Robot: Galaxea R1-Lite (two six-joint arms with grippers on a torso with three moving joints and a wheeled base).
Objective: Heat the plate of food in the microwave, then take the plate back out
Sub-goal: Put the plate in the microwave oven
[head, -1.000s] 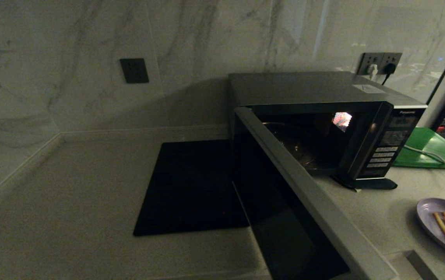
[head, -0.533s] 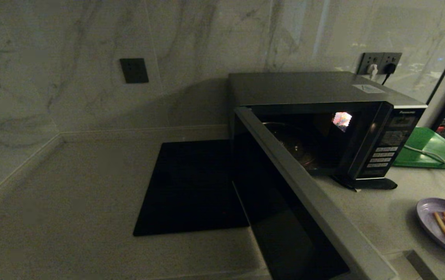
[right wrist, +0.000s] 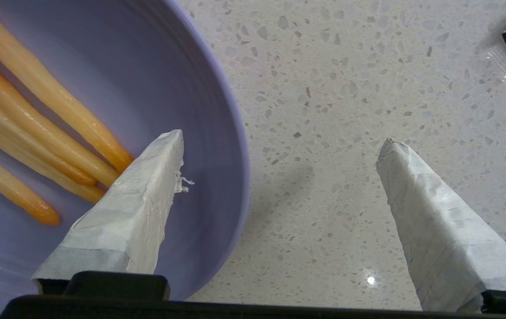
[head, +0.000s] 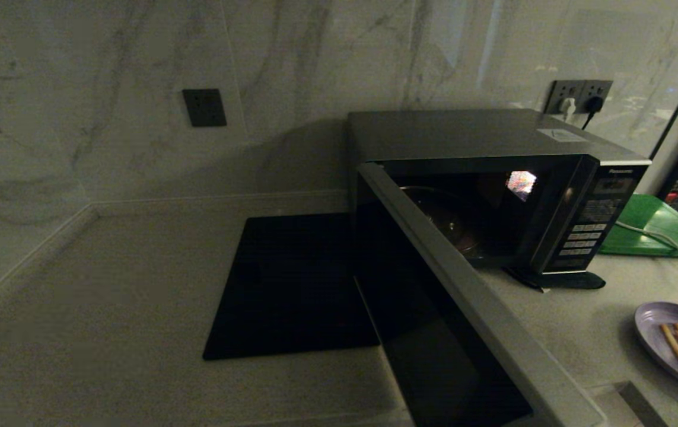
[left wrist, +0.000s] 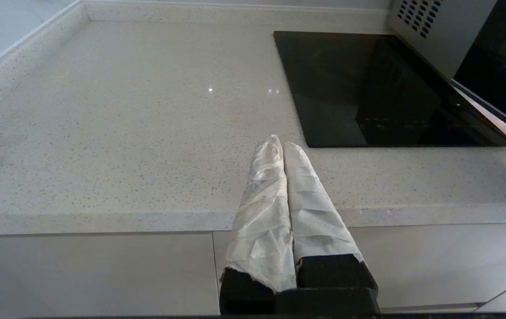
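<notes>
One rim to grab: right gripper [right wrist: 279, 146] fingers spread wide, straddling the plate [right wrist: 217, 133] edge beside the microwave [head: 493, 178]. Light, rigid, probably slick. Left gripper [left wrist: 278, 142] pinched empty.

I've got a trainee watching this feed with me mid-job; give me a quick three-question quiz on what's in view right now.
1. True or false: the microwave door is open.
2. The plate of food is: A) inside the microwave, B) on the counter, C) on the green board.
3. How do the right gripper fingers stand relative to the plate rim?

Key:
1. True.
2. B.
3. Open, one finger over the plate, the other over the counter outside the rim. The left gripper is shut, near the counter edge.
</notes>
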